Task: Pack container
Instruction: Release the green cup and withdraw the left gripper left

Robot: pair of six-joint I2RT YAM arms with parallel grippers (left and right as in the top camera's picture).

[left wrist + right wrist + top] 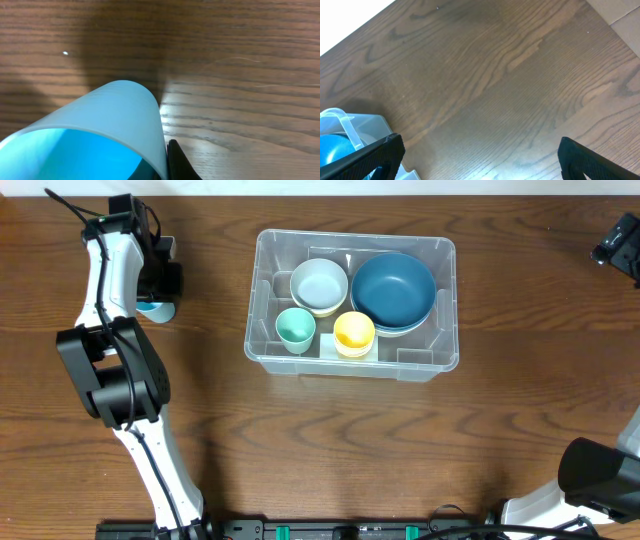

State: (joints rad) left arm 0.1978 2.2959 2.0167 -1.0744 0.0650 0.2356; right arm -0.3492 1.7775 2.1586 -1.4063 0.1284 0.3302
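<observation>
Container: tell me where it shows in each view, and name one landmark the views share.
Overhead: the container sits at centre, slightly right.
Left wrist: not in it.
Right wrist: the container shows one corner at the lower left edge.
Shared landmark: the dark blue bowl inside it, also peeking into the right wrist view; the wooden table shows everywhere.
</observation>
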